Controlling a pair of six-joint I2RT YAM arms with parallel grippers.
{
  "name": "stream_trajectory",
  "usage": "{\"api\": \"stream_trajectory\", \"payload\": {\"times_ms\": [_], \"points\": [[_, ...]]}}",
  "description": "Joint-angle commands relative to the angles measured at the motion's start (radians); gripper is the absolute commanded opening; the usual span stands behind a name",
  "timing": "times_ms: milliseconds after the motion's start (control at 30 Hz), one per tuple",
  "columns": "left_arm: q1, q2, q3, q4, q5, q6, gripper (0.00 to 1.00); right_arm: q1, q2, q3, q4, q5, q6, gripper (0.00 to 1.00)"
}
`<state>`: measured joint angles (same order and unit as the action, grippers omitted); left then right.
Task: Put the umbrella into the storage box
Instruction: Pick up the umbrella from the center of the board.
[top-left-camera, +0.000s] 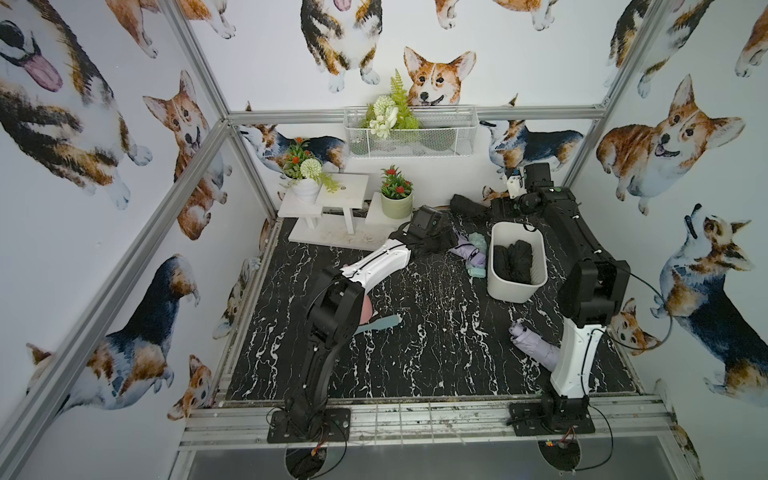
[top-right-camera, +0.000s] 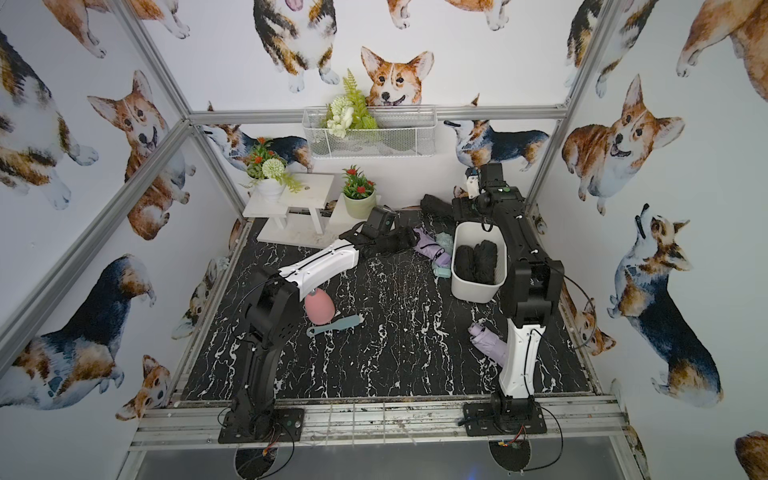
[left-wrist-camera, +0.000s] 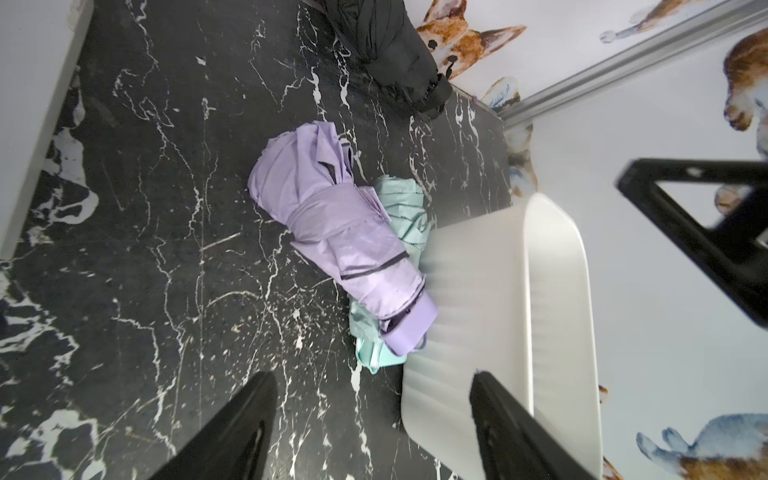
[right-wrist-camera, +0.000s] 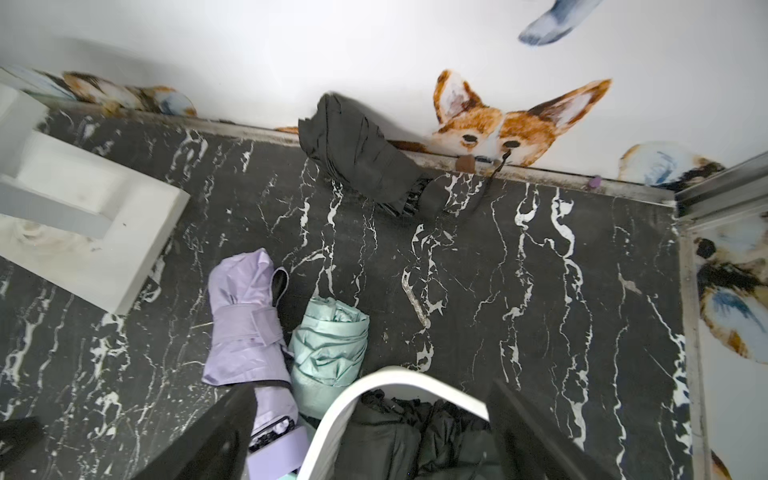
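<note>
White plastic with smooth walls, the storage box (top-left-camera: 512, 291) stands right of centre in both top views on the black marbled table (top-left-camera: 415, 357). Two black umbrellas (top-left-camera: 513, 259), folded, lie side by side inside it.

Just left of the box, a lilac umbrella (left-wrist-camera: 332, 232) lies across a mint umbrella (left-wrist-camera: 409, 208). In the left wrist view the lilac one's handle end reaches the box wall, though I cannot tell whether it touches. The left gripper (left-wrist-camera: 372, 376) sits at the bottom edge of that view, its jaws spread wide with nothing between them. The lilac umbrella lies just above the gap, towards the frame's centre, clear of both fingers.

The right gripper (right-wrist-camera: 372, 388) shows at the bottom of the right wrist view, likewise spread and empty. Its fingers frame the box's rounded end in the picture, with the boxed umbrellas showing between them. A third black umbrella (right-wrist-camera: 361, 153) lies against the back wall at upper centre of that frame, well apart from the gripper.

A second lilac umbrella (top-left-camera: 534, 343) lies at lower right in the top views, beside the right arm's white link.
</note>
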<state>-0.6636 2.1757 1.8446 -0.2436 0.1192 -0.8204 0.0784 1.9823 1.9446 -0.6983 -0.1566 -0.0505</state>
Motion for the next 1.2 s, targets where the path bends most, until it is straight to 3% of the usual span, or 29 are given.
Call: {"api": "stream_trajectory", "payload": {"times_ms": [0,133,300,733,967,1167], "points": [[-0.013,0.040,0.043,0.024,-0.016,-0.077,0.81,0.002,-0.114,-0.128,0.126,0.005,0.098,0.93],[-0.017,0.101,0.085,0.040,-0.002,-0.137,0.81,0.011,-0.260,-0.324,0.217,0.028,0.137,0.95],[-0.024,0.169,0.141,0.035,-0.004,-0.180,0.82,0.018,-0.363,-0.455,0.241,0.037,0.169,0.95],[-0.025,0.357,0.328,0.027,0.007,-0.259,0.83,0.069,-0.534,-0.628,0.261,0.080,0.159,0.98],[-0.025,0.394,0.347,0.040,0.000,-0.281,0.80,0.069,-0.578,-0.661,0.255,0.095,0.155,0.98],[-0.021,0.415,0.348,0.089,0.008,-0.290,0.67,0.069,-0.602,-0.675,0.243,0.095,0.163,0.98]]}}
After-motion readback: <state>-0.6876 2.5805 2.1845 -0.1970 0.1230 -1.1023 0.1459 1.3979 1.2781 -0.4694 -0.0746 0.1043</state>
